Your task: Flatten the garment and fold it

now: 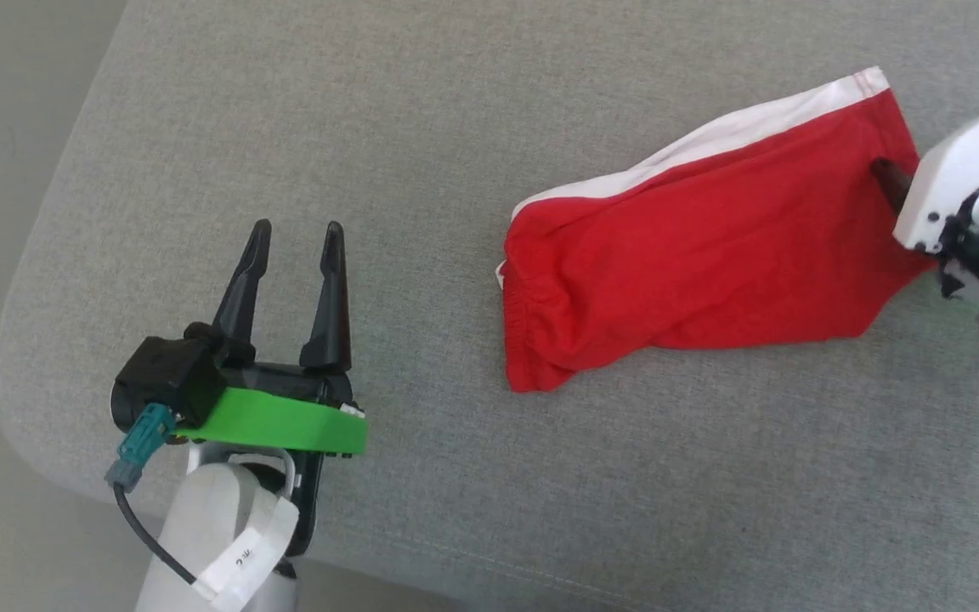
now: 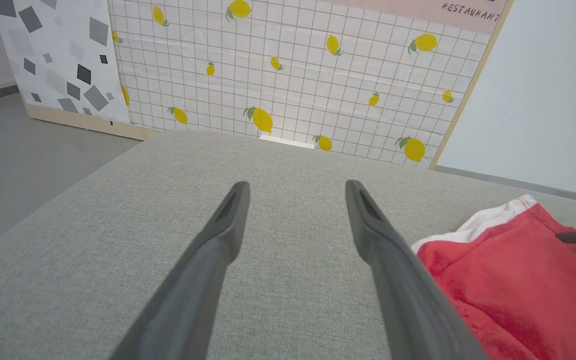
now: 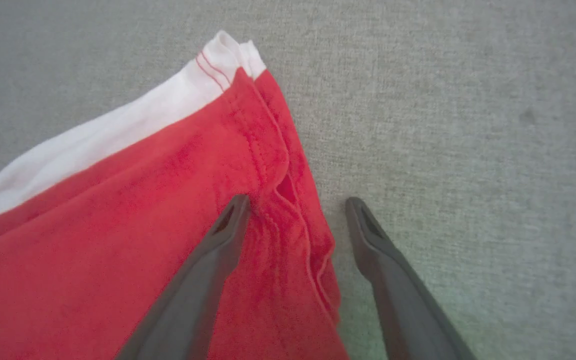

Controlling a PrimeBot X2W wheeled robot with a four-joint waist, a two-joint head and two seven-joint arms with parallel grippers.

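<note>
The garment [image 1: 710,255] lies bunched on the grey cushion [image 1: 421,102], toward the robot's right. Treat it as light, limp cloth: it will drape and slide, not hold shape. The right gripper [image 3: 296,202] stands with jaws apart astride the red hem; contact looks likely but is unclear. Pinch that hem. The left gripper [image 1: 298,228], jaws apart and empty, sits well apart from the cloth.

The garment [image 1: 693,255] is soft, matt red cloth, its white stripe stitched in red thread. The worktop [image 1: 455,127] is covered in coarse grey woven fabric, dull and slightly nubby. The fingers [image 1: 243,280] of the left gripper [image 1: 297,224] look like smooth, dark matt plastic. The bracket [image 1: 285,421] behind them is bright green plastic, and the forearm [image 1: 192,510] is a pale, faintly glossy shell.
</note>
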